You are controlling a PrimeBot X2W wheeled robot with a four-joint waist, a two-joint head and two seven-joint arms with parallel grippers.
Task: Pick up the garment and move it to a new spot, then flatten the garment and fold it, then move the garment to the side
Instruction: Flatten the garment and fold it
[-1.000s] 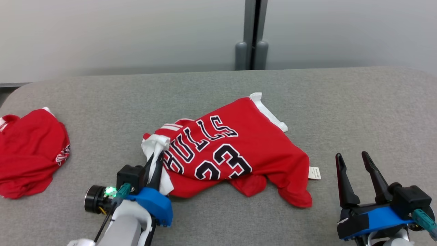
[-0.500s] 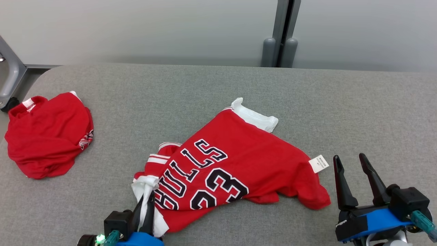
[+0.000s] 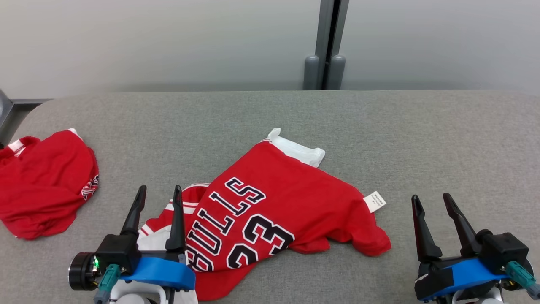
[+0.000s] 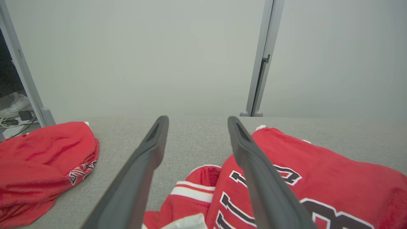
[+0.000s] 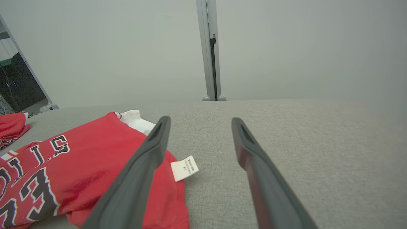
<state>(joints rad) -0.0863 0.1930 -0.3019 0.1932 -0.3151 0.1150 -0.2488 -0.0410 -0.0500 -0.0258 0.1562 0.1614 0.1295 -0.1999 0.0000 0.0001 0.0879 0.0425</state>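
Note:
The garment (image 3: 287, 202) is a red jersey with black-and-white "BULLS 23" lettering and white trim, lying crumpled on the grey table (image 3: 422, 135). It also appears in the left wrist view (image 4: 318, 171) and the right wrist view (image 5: 89, 159). My left gripper (image 3: 159, 193) stands open at the jersey's near left edge, above its white collar area, holding nothing. My right gripper (image 3: 430, 199) is open to the right of the jersey, apart from it. A white label (image 3: 375, 201) sticks out on the jersey's right side.
A second red garment (image 3: 42, 181) lies bunched at the table's left end. A grey post (image 3: 325, 46) stands behind the table's far edge against a pale wall. The right end and the far strip of the table are bare grey cloth.
My left gripper has opened and let go of the jersey's white collar, which it held shut before. The jersey was dragged nearer to me. The head camera has shifted between frames.

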